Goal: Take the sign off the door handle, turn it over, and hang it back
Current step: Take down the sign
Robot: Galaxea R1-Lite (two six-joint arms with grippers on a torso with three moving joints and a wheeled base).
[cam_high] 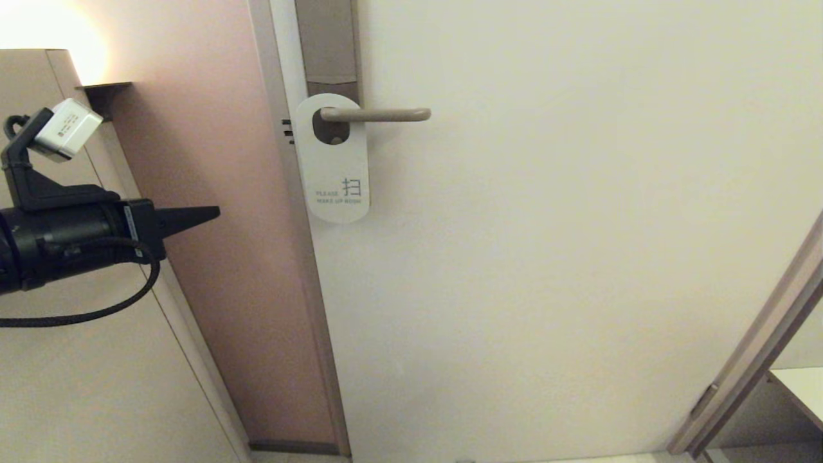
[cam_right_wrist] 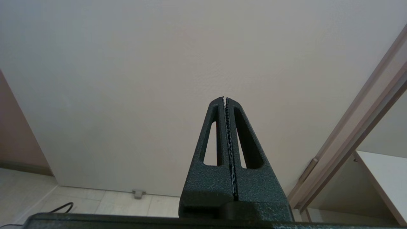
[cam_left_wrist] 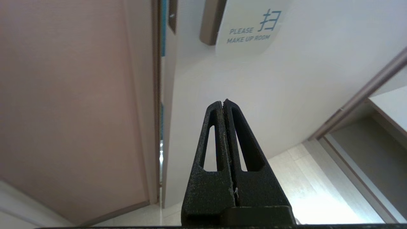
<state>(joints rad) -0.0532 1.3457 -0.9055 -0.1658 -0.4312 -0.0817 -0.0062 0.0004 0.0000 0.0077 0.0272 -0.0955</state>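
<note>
While the sign [cam_high: 332,161] hangs white-face-out on the door handle [cam_high: 376,115], we list it: thin, light, bendable card; pinch its lower edge. Left gripper [cam_high: 209,213] well apart, jaws pressed together.

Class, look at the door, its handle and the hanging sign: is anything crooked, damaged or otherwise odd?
Nothing stands out. The sign hangs straight from the door handle, its white "MAKE UP ROOM" face outward and undamaged. The handle sits level. The left gripper is shut, off to the sign's left and clear of it.
</note>
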